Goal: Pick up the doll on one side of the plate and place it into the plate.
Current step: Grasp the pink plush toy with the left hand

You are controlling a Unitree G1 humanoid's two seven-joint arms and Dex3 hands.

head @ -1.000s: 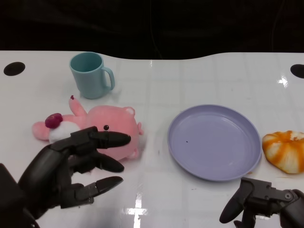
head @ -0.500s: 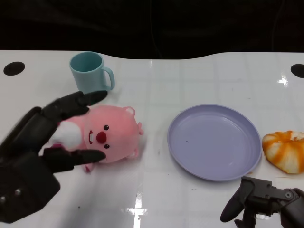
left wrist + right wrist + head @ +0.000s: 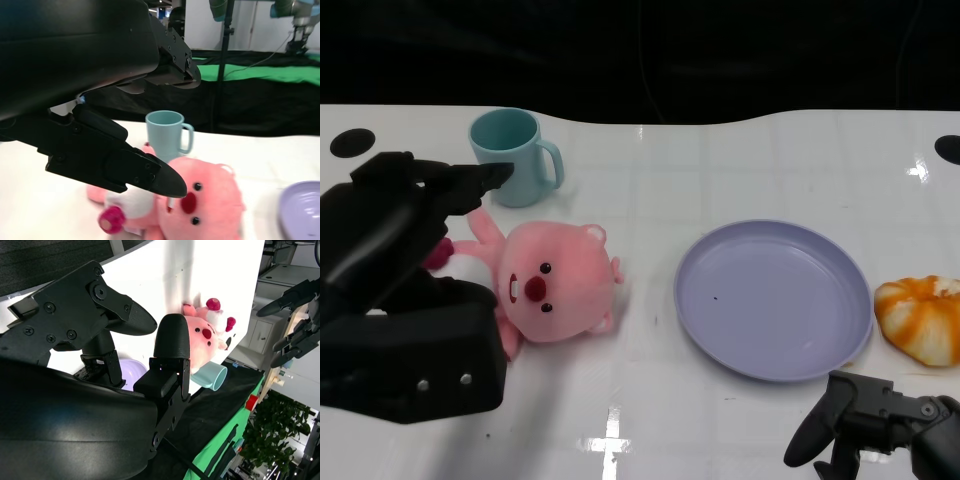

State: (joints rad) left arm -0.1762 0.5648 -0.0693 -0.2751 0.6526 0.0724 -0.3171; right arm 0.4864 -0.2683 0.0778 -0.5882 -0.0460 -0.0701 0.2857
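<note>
One plush pink doll point(image 3: 552, 290), round smooth lilac plate point(image 3: 772, 298), glossy white table point(image 3: 720, 160)

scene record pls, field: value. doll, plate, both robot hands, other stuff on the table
doll: pink plush, lying on the table left of the plate, face up toward the head camera
plate: purple, nothing in it
left robot hand: over the doll's left side, fingers spread above and below it; firm grip not confirmed
right robot hand: low near the table's front edge, holding nothing
cup: teal mug behind the doll
other: orange-and-white item right of the plate
</note>
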